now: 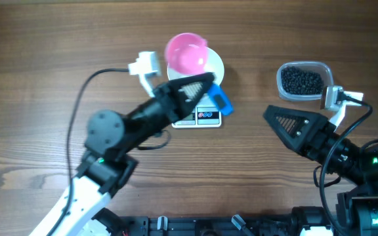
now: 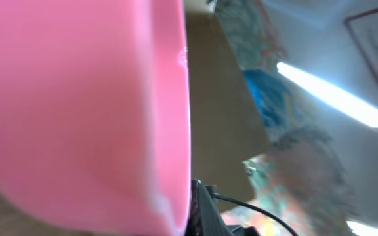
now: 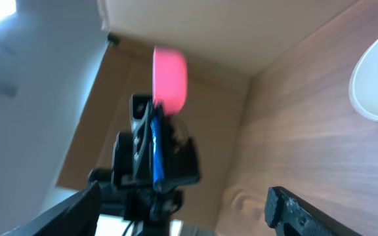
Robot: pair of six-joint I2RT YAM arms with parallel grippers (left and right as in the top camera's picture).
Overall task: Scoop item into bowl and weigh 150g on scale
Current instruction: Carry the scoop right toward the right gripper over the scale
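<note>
Left gripper (image 1: 205, 84) pinches the blue handle of a pink scoop (image 1: 186, 54), tilted above the white bowl (image 1: 216, 65) sitting on the scale (image 1: 205, 117). Right of the scale, the right gripper (image 1: 274, 117) is spread high above the table.

A robot test bench in a lab or workshop, not a home; two jointed arms, the left arm (image 1: 104, 131) and the right arm (image 1: 320, 141), are mounted along one edge of a wood-grain counter (image 1: 44, 39); a loose black cable (image 1: 79, 98) trails across it; plain brown board (image 3: 195, 29) screens the bench; above, a bare strip light (image 2: 330, 95) and an exposed pipe (image 2: 363, 52) run along a pale ceiling; a small kitchen scale (image 1: 205, 117) is the only domestic touch.
</note>
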